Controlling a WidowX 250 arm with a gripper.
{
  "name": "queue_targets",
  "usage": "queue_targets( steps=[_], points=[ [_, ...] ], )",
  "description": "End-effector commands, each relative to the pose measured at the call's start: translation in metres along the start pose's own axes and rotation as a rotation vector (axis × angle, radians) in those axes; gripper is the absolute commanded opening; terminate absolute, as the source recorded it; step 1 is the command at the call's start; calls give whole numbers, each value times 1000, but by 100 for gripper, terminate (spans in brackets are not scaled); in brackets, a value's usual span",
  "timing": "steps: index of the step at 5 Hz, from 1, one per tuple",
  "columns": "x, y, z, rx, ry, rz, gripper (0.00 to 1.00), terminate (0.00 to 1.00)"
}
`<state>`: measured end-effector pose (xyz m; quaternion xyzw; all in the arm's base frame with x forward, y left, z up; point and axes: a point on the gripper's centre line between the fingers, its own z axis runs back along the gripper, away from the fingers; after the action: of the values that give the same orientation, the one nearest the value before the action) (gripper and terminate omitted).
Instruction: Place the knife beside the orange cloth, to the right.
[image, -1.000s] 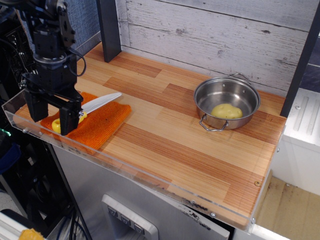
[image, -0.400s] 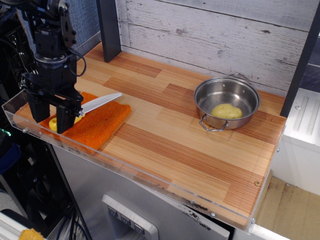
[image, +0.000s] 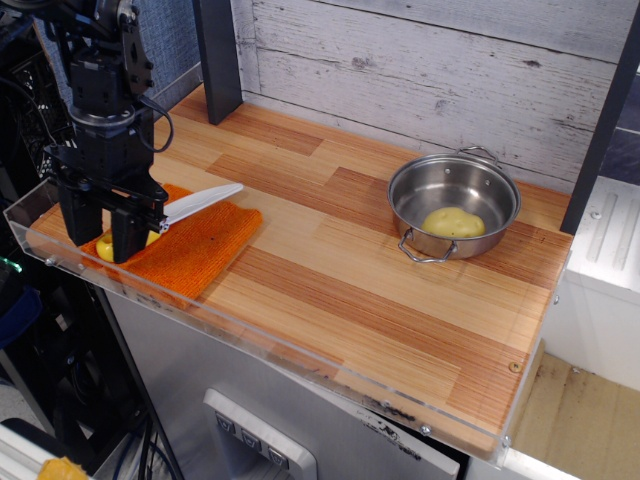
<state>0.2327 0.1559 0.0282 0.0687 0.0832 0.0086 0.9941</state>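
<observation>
Wooden counter with a grey plank wall behind: at its near left, the knife (image: 172, 218) lies across the orange cloth (image: 190, 248), blade pointing right. The gripper (image: 104, 238) straddles the yellow handle, jaws spread, apparently to grasp it there

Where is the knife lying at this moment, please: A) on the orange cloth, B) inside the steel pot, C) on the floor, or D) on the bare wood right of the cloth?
A: the knife rests across the orange cloth, its yellow handle under the claw.
</observation>
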Motion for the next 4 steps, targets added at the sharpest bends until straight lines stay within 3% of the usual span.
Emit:
queue_targets(
  steps=[1, 3, 4],
  points=[
    [2, 2, 8, 15, -22, 0, 100, 0],
    [4, 2, 6, 19, 8, -2, 100, 0],
    [8, 4, 5, -11, 61, -13, 100, 0]
  ],
)
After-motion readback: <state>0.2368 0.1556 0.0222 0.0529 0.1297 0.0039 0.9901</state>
